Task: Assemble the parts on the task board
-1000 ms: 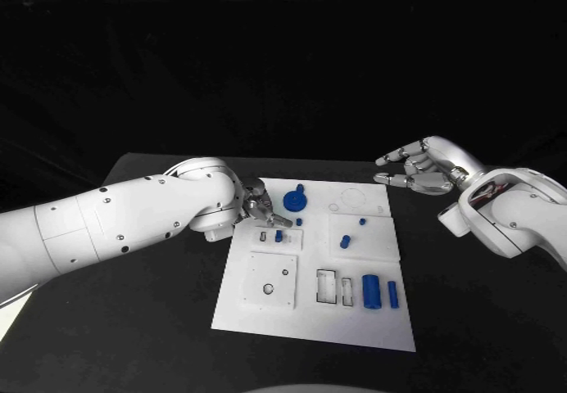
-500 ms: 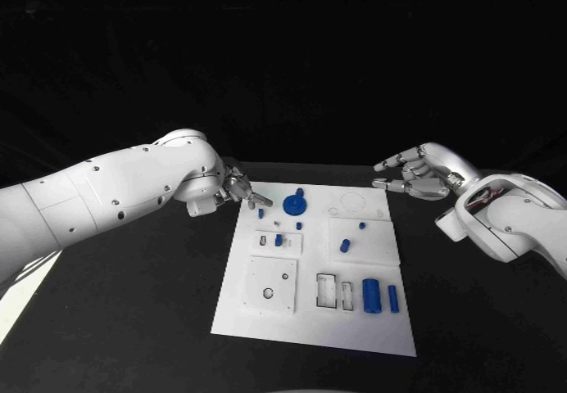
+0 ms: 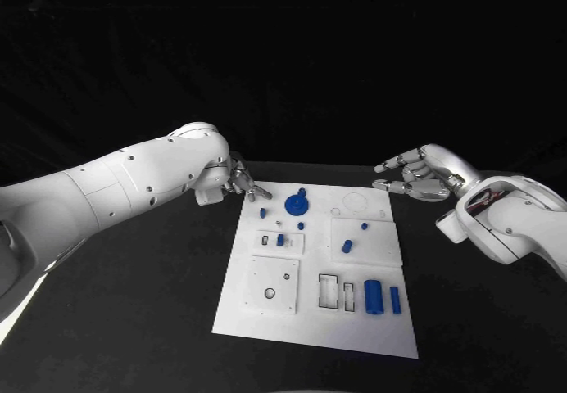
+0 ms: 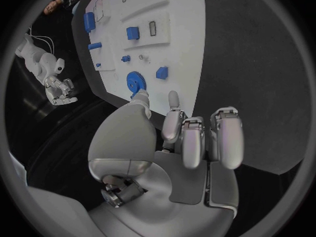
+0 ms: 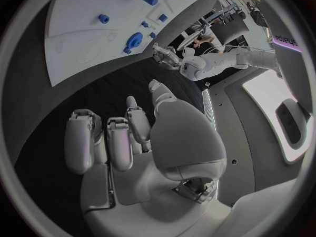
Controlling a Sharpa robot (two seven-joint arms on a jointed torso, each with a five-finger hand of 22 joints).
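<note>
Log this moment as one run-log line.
left hand: empty, off board's far left corner | right hand: empty, beyond far right corner | board: gear, blue parts on it

We see a flat white rectangular task board on a matte black table, dotted with small blue plastic parts, among them a round blue toothed gear. Two glossy white arms end in silver metal hands.
</note>
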